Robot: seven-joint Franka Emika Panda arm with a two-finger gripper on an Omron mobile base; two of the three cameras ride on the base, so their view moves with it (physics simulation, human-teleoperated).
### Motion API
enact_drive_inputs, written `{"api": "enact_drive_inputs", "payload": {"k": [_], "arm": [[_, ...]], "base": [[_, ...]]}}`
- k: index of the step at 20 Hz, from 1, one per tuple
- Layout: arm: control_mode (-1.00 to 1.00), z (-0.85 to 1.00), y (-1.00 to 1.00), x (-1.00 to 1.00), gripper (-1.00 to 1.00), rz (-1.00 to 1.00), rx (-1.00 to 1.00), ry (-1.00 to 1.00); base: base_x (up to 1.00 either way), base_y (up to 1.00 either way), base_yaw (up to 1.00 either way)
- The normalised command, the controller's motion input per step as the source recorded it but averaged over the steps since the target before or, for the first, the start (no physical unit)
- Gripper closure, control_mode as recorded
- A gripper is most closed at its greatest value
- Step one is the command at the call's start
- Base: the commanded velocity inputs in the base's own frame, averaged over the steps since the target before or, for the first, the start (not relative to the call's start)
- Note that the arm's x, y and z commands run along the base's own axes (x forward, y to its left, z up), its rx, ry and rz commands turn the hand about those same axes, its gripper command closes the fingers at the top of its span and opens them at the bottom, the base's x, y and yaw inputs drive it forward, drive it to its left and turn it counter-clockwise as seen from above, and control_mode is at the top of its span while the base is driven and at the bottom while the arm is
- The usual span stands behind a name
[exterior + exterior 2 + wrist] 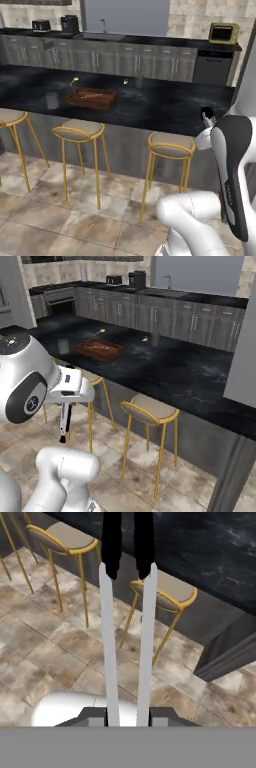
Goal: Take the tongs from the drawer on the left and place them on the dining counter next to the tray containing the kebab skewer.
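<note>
From behind the arm on its left side, the dining counter (165, 107) stretches across the room with three gold-legged stools (80, 131) tucked under its near edge. The wooden tray (91, 98) sits toward the counter's left part, back from the near edge, with the thin kebab skewer (90, 95) lying in it. A grey cup (52, 100) stands just left of the tray. The arm's black-and-white forearm rises at the lower right, well apart from the tray.

From the right side, the gripper (64, 426) hangs below the white wrist, pointing down at the tiled floor, with the tongs (64, 423) dangling from it as a slim dark-tipped stick in front of a stool. The tray (100, 349) is far off across the counter, left of its middle.

Looking along the hand, the two dark finger tips (93, 716) pinch narrowly on the pale ends of the tongs (127, 612), whose two silvery arms run up to black tips over the floor and a stool seat (167, 588).

The risks, as I judge them: the tongs are held by one end only, so a quick swing could let them pivot or slip out onto the floor. Their long free end hangs low and could knock a stool or the counter's overhanging edge on the way up. Set down carelessly, they could hit the cup or land in the tray rather than beside it.
</note>
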Motion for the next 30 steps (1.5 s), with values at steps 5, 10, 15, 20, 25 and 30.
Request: {"api": "enact_drive_inputs", "payload": {"k": [5,10,15,20,25,30], "arm": [[1.00,0.00,0.00,0.00,1.00,0.00,0.00,0.00],[1.00,0.00,0.00,0.00,1.00,0.00,0.00,0.00],[1.00,0.00,0.00,0.00,1.00,0.00,0.00,0.00],[1.00,0.00,0.00,0.00,1.00,0.00,0.00,0.00],[1.00,0.00,0.00,0.00,1.00,0.00,0.00,0.00],[1.00,0.00,0.00,0.00,1.00,0.00,0.00,0.00]], "base": [[0.15,0.96,-0.40],[0.18,0.71,-0.36],[0.29,0.67,-0.35],[0.28,0.67,-0.29],[0.32,0.44,-0.26],[0.49,0.09,-0.22]]}}
